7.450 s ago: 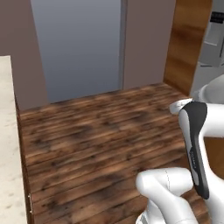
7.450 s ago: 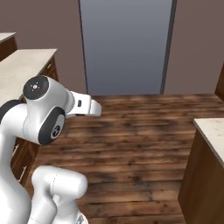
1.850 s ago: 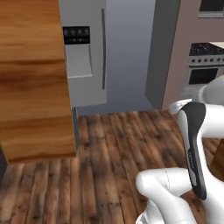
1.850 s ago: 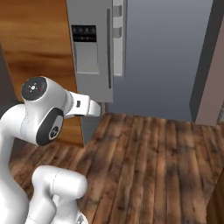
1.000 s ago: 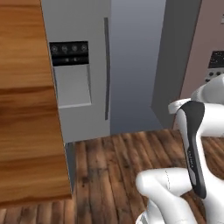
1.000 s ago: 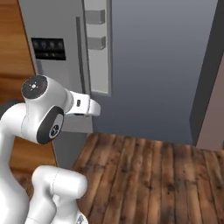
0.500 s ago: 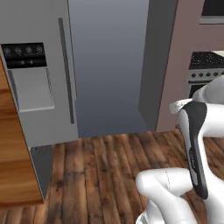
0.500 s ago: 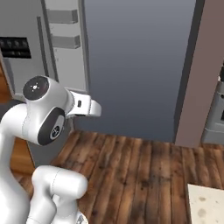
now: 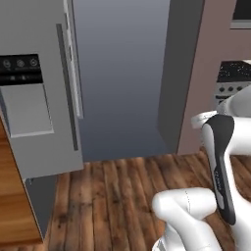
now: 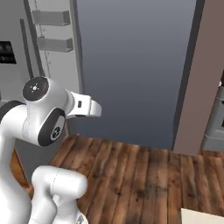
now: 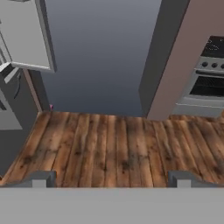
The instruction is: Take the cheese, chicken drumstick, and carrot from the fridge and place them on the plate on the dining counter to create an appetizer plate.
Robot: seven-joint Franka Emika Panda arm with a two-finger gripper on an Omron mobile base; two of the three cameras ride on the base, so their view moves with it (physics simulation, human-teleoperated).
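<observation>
- None of the three foods is on the plate as far as you can judge; you are facing the fridge with a door partly open, so picking out each item and carrying them to the dining counter are all left to do.
- You are carrying nothing: the gripper is standing spread wide, its two dark finger tips well apart and empty above the floor.
- You are looking at the fridge as a tall, flat, matte grey slab; its dark vertical handle is running as a thin straight bar beside the door seam, with a dispenser panel set into the left door.
- You are rolling over wood plank flooring, dark brown with a worn, streaky grain.
- You are passing a plain mauve wall panel to the right of the fridge, and a steel oven range beyond it, boxy with a dark glass door.
- You are holding the arm folded, smooth white shells with dark round joints.
</observation>
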